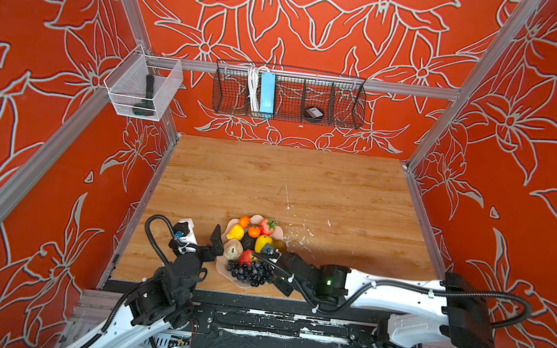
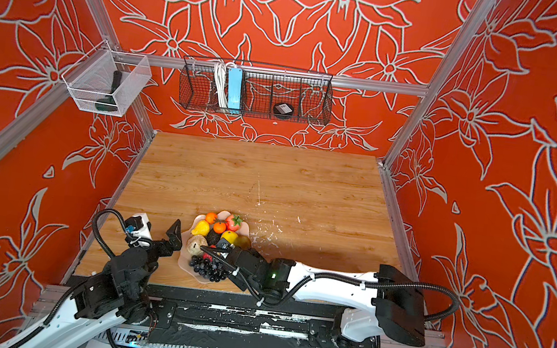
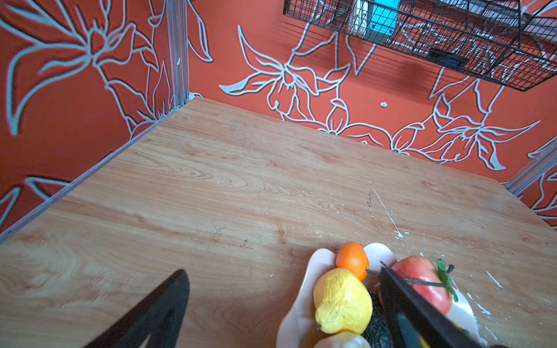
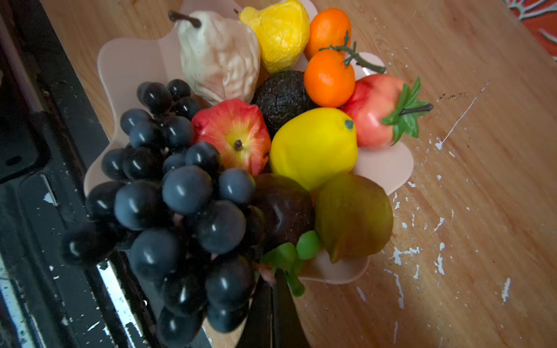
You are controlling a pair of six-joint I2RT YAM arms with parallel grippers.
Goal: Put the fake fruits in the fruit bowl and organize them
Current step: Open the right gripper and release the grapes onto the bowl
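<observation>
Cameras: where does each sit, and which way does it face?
In a top view: high over the near edge, facing down toward the back wall; left arm and right arm at the fruit bowl.
In a top view: same height and heading; wire basket ahead, both arms.
Left wrist: low beside the bowl, facing across the table; open left gripper frames it.
Right wrist: close above the bowl, facing down on the grape bunch; shut right gripper at the edge.
Shared: both wrist views show the wrinkled yellow fruit.

Left gripper (image 3: 281,272) agape, right gripper (image 4: 278,280) closed (both low).
</observation>
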